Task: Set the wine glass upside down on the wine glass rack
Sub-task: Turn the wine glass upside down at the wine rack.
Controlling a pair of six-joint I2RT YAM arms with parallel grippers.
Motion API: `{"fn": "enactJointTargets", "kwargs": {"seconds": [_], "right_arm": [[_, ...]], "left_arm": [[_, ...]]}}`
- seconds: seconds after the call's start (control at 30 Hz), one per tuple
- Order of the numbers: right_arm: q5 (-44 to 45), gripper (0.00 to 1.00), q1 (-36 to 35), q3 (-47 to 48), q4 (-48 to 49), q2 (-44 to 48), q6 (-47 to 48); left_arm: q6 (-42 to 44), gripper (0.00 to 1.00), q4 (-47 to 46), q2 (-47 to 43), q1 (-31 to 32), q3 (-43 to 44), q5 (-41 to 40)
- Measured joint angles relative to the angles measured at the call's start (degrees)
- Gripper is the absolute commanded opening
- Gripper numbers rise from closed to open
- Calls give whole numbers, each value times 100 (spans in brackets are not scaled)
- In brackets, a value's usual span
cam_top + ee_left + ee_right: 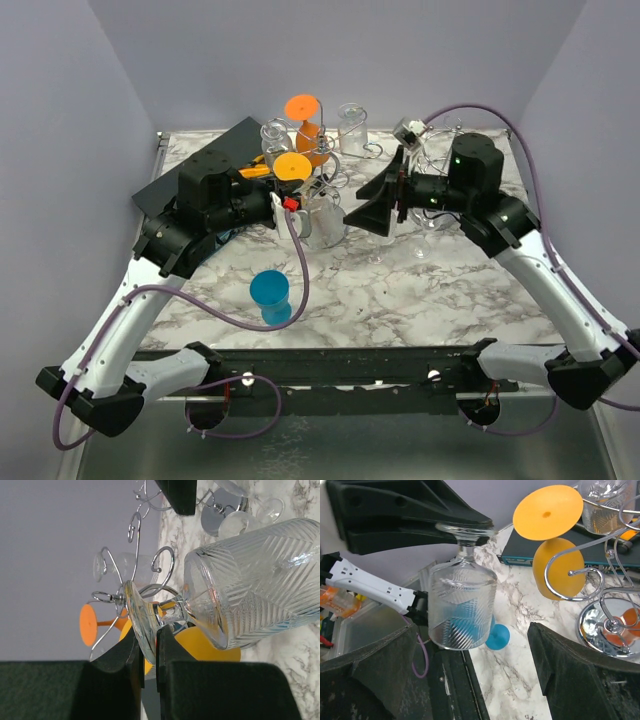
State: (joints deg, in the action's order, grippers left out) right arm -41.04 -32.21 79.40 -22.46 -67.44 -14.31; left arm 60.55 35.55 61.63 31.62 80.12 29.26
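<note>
A clear ribbed wine glass (325, 228) hangs upside down, foot up and bowl (462, 605) down. My left gripper (148, 647) is shut on the rim of its foot (142, 620). The chrome wire rack (135, 570) stands just behind it, with an orange glass (555, 565) hanging on it right beside the clear foot. My right gripper (485, 680) stands wide open, facing the glass from the right (372, 205). The bowl hangs above its left finger (380, 680) and touches neither finger.
A blue glass (270, 297) stands on the marble table in front of the rack. A second orange glass (303, 110) and a clear one (352, 128) hang on the rack. A black flat box (215, 160) lies at the back left. The rack's chrome base (610, 625) is by my right finger.
</note>
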Motion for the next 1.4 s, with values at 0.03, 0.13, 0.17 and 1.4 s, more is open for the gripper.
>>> {"fn": "enactJointTargets", "kwargs": {"seconds": [0.03, 0.13, 0.17, 1.4], "right_arm": [[-63, 100, -4, 7, 105, -127, -22], [-184, 100, -44, -9, 310, -433, -70], [-208, 100, -59, -24, 374, -490, -83], [295, 49, -717, -2046, 2859, 24, -20]], "left_arm": [[136, 0, -37, -13, 13, -22, 2], [476, 0, -175, -46, 50, -70, -2], [553, 0, -216, -59, 57, -87, -2], [1351, 79, -1231, 24, 905, -236, 44]]}}
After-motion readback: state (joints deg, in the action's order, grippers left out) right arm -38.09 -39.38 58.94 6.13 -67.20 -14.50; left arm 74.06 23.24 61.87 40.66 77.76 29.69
